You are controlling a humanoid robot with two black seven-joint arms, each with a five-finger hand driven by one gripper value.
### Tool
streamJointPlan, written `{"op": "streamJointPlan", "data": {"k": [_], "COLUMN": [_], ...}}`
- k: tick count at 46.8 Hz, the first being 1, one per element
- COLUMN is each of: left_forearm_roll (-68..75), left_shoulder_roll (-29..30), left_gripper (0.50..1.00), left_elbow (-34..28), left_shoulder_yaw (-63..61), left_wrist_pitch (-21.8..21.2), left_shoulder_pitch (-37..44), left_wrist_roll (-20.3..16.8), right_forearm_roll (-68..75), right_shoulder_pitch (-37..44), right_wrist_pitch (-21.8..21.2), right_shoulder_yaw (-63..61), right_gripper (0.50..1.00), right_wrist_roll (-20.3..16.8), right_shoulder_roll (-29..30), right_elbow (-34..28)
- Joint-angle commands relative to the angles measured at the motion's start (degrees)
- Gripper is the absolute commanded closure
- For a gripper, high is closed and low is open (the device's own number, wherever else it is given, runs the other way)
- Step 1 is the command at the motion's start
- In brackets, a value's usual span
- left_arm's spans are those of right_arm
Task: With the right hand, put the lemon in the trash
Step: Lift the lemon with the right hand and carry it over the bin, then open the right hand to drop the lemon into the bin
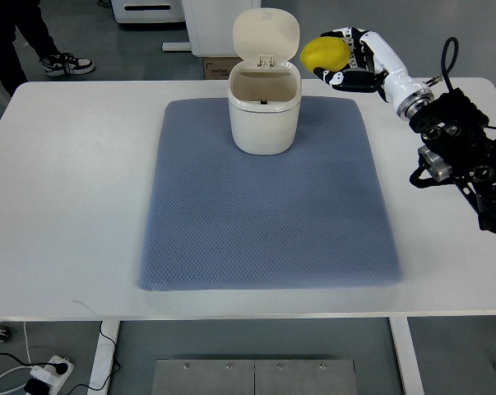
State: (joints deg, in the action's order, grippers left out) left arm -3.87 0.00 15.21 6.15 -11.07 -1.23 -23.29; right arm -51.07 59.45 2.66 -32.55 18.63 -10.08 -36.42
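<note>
From the top view, the right hand (346, 59) sits at about one o'clock in the picture, its arm coming in from the right edge, and its fingers (340, 78) are curled around the lemon (325, 53), which it holds raised and clear of the table (67, 206). The lemon hangs just to the three o'clock side of the trash can (264, 111), near the upright open lid (266, 34) but, as far as this angle shows, not over the opening. The can stands at twelve o'clock on the blue-grey mat (264, 214), with its mouth uncovered and its inside apparently bare. The left hand does not show anywhere in the picture. A person's legs and shoes (67, 62) stand beyond the table at about eleven o'clock. As for progress, I judge that the pick-up is done and the carry is most of the way through: what is left is to bring the lemon toward nine o'clock until it is above the opening, then let the fingers go so it drops inside.
</note>
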Motion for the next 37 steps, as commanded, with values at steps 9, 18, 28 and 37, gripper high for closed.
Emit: {"op": "streamJointPlan", "data": {"k": [9, 18, 28, 37], "left_forearm_roll": [0.0, 0.0, 0.0, 0.0], "left_shoulder_roll": [0.0, 0.0, 0.0, 0.0], "left_gripper": [0.5, 0.5, 0.5, 0.5], "left_elbow": [0.0, 0.0, 0.0, 0.0], "left_shoulder_yaw": [0.0, 0.0, 0.0, 0.0], "left_wrist_pitch": [0.0, 0.0, 0.0, 0.0], "left_shoulder_pitch": [0.0, 0.0, 0.0, 0.0], "left_wrist_roll": [0.0, 0.0, 0.0, 0.0], "right_forearm_roll": [-0.2, -0.3, -0.5, -0.5], "right_shoulder_pitch": [3.5, 4.8, 5.0, 5.3], "right_wrist_pitch": [2.0, 3.9, 6.0, 7.1], "right_shoulder_yaw": [5.6, 10.4, 12.1, 13.5], "right_gripper": [1.0, 1.0, 1.0, 1.0], "right_wrist_roll": [-1.1, -1.4, -1.8, -2.5], "right_shoulder_roll": [1.8, 3.1, 5.0, 6.4], "right_elbow": [0.1, 0.5, 2.1, 3.5]}}
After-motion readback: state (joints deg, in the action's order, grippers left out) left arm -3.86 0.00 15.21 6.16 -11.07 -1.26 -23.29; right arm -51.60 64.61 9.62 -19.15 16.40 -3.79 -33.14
